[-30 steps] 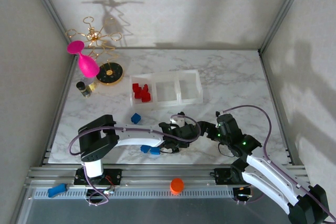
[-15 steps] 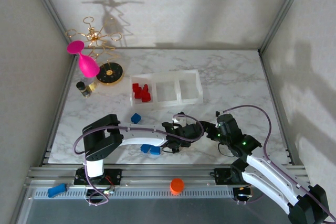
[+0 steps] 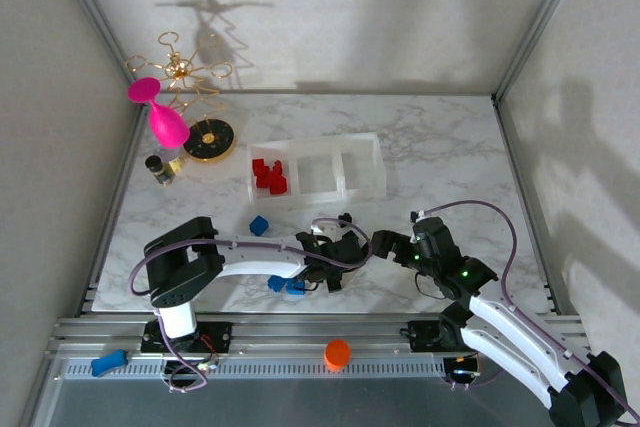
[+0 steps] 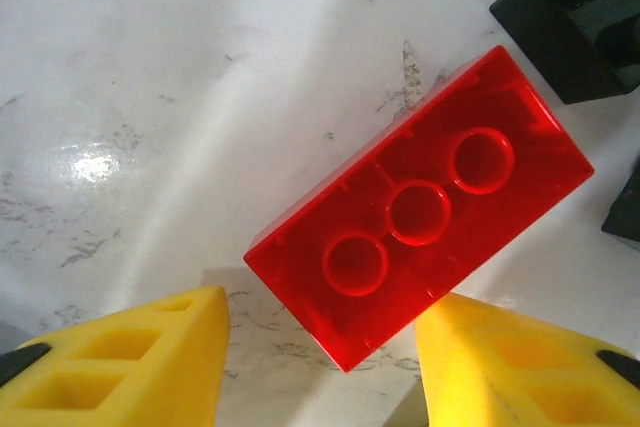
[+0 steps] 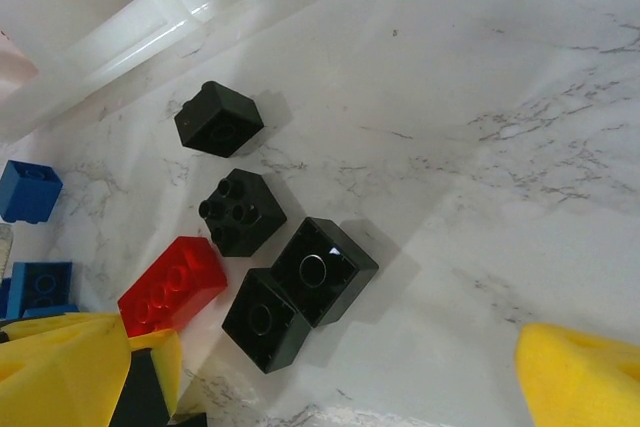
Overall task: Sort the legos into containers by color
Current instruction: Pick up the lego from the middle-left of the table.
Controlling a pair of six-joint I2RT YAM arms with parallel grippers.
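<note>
We see the left hand (image 4: 320, 347) part-open, yellow fingers (image 4: 150, 367) either side of one end of a red oblong lego (image 4: 420, 212) lying underside-up on the table (image 4: 150, 67). The right hand (image 5: 330, 362) gapes wide over four black legos (image 5: 300, 292) just right of it. The containers (image 3: 362, 137) sit farther back, with red legos (image 3: 268, 176) in the left bin.

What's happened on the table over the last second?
The left gripper shifted slightly left, settling over the red oblong brick with a finger on either side, not yet gripping. The right gripper, the bins and the black bricks stayed put.
</note>
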